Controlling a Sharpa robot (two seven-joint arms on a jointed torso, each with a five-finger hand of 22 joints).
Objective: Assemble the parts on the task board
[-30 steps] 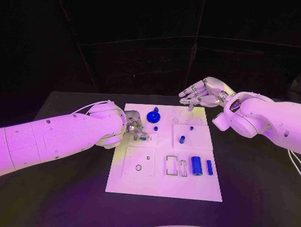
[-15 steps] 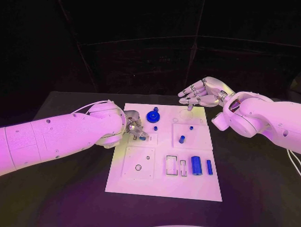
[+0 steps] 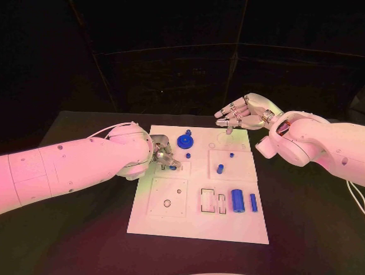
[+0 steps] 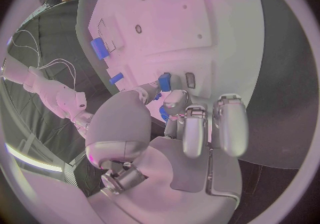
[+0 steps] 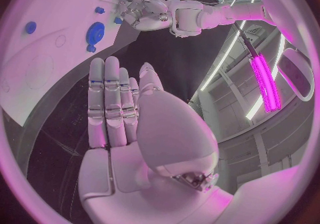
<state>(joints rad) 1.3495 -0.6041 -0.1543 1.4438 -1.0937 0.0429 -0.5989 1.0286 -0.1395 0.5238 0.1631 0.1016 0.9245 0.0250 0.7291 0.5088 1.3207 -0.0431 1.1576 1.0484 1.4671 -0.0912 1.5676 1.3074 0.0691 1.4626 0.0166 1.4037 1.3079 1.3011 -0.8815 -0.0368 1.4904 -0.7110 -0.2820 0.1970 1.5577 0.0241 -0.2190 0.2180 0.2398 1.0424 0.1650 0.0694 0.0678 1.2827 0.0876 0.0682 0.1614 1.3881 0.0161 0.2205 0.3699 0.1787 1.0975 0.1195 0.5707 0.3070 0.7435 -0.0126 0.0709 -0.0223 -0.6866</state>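
The white task board [image 3: 170, 220] lies in the middle of the black table. My left hand [image 3: 161, 156] is bent down over the board's left part, and its thumb and a finger pinch a small blue part [image 3: 173, 167], seen close up as the blue part [image 4: 164, 81] beside a rectangular slot [image 4: 190, 80]. Above the board's far edge my right hand [image 3: 242, 118] hovers with its fingers [image 5: 110, 101] straight, holding nothing. A blue gear [image 3: 185, 140], small blue pegs [image 3: 220, 168] and two blue cylinders [image 3: 238, 200] are on the board.
Empty rectangular slots [image 3: 208, 200] sit just left of the cylinders, and a round hole [image 3: 167, 203] is in the near left panel. Black table [image 3: 314, 217] surrounds the board on both sides. In the right wrist view my left hand [image 5: 143, 8] is over the board beside the gear [image 5: 96, 31].
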